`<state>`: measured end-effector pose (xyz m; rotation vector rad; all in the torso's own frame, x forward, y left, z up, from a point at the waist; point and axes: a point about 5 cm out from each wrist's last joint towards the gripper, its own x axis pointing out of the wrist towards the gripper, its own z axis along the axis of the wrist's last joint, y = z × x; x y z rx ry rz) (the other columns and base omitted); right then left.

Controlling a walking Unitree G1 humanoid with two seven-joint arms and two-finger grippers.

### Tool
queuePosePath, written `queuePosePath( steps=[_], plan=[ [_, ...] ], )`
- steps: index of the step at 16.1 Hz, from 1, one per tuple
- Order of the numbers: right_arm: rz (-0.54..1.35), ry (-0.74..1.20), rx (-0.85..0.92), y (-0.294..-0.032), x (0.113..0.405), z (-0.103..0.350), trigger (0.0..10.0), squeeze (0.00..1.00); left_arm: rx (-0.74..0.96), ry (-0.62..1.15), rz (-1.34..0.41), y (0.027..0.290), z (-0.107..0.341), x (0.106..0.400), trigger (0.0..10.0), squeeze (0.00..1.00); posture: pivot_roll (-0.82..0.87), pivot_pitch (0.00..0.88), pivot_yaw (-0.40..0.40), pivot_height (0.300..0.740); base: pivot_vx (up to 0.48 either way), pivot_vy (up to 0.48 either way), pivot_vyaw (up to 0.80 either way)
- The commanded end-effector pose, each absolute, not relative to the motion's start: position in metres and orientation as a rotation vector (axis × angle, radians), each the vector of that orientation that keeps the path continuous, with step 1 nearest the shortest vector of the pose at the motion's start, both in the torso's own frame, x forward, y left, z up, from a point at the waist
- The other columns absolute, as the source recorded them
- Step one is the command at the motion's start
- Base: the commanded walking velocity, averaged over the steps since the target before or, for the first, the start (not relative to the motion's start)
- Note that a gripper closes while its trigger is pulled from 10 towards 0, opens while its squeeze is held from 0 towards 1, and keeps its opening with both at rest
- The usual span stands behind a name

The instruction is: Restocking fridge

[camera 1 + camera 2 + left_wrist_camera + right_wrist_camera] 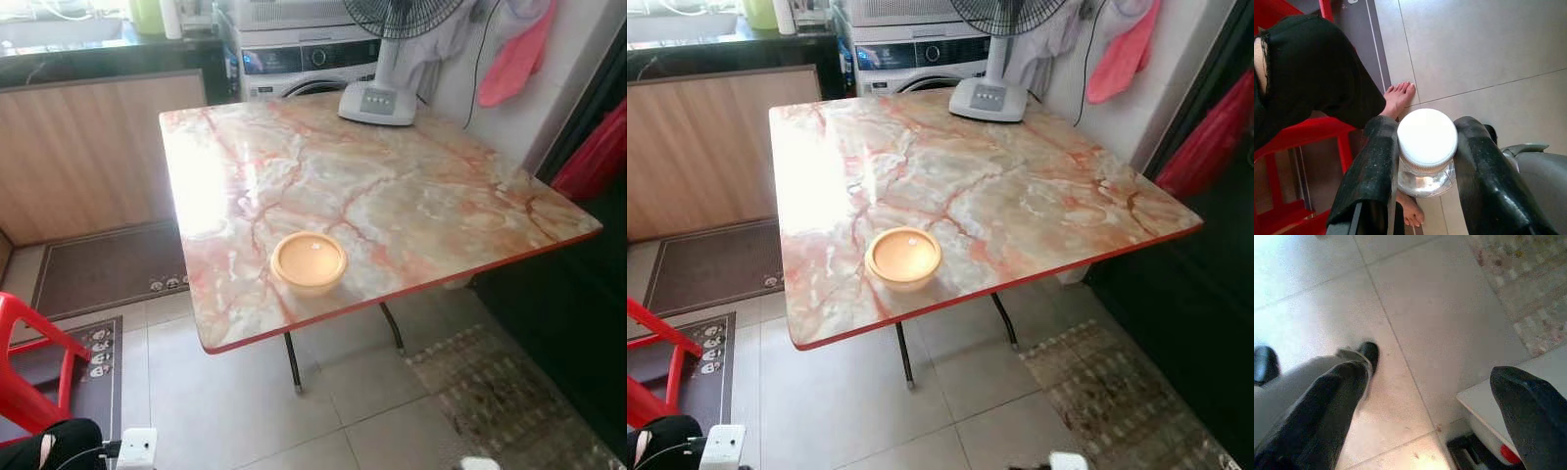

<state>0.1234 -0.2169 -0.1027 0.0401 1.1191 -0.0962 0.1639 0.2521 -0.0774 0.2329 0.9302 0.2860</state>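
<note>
Left gripper (1425, 161) clamps a white-lidded jar (1427, 147); right gripper (1440, 396) hangs wide.
On the table (411, 206): a bowl (309, 262) near its front edge, a fan (380, 98) at the back; a red chair (34, 367) beside it.

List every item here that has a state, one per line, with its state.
Jar: white lid on, held between the left gripper's fingers.
Left gripper: shut on the jar, above the floor.
Right gripper: open, nothing in it.
Yellow bowl: lid on, upright near the table's front edge.
Fan: standing on the table's far side; running or not, cannot tell.
</note>
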Motion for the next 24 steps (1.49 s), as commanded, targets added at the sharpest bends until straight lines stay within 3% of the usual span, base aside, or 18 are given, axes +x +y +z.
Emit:
queuePosePath(
  steps=[1, 5, 11, 13, 24],
  plan=[
    [-0.071, 1.087, 0.05, -0.211, 0.139, -0.099, 10.0, 0.0, 0.249, 0.955, 0.261, 0.25, -0.08, 0.16, 10.0, 0.0, 0.12, 0.0, -0.047, 0.74, 0.0, 0.0, 0.0],
    [-0.083, 1.109, 0.005, -0.211, 0.148, -0.096, 10.0, 0.0, 0.243, 0.955, 0.257, 0.247, -0.081, 0.161, 10.0, 0.0, 0.12, 0.0, -0.051, 0.74, 0.0, 0.0, 0.0],
    [-0.046, 1.132, 0.0, -0.207, 0.152, -0.096, 10.0, 0.0, 0.231, 0.957, 0.247, 0.245, -0.08, 0.164, 10.0, 0.0, 0.12, 0.0, -0.055, 0.74, 0.0, 0.0, -0.77],
    [-0.042, 1.148, -0.003, -0.206, 0.139, -0.1, 10.0, 0.0, 0.224, 0.957, 0.247, 0.245, -0.08, 0.164, 10.0, 0.0, 0.12, 0.0, -0.053, 0.74, 0.0, 0.0, -0.4],
    [-0.027, 1.138, 0.023, -0.207, 0.141, -0.099, 10.0, 0.0, 0.199, 0.974, 0.251, 0.244, -0.081, 0.163, 10.0, 0.0, 0.12, 0.0, -0.056, 0.74, 0.0, 0.0, -0.25]
  ],
)
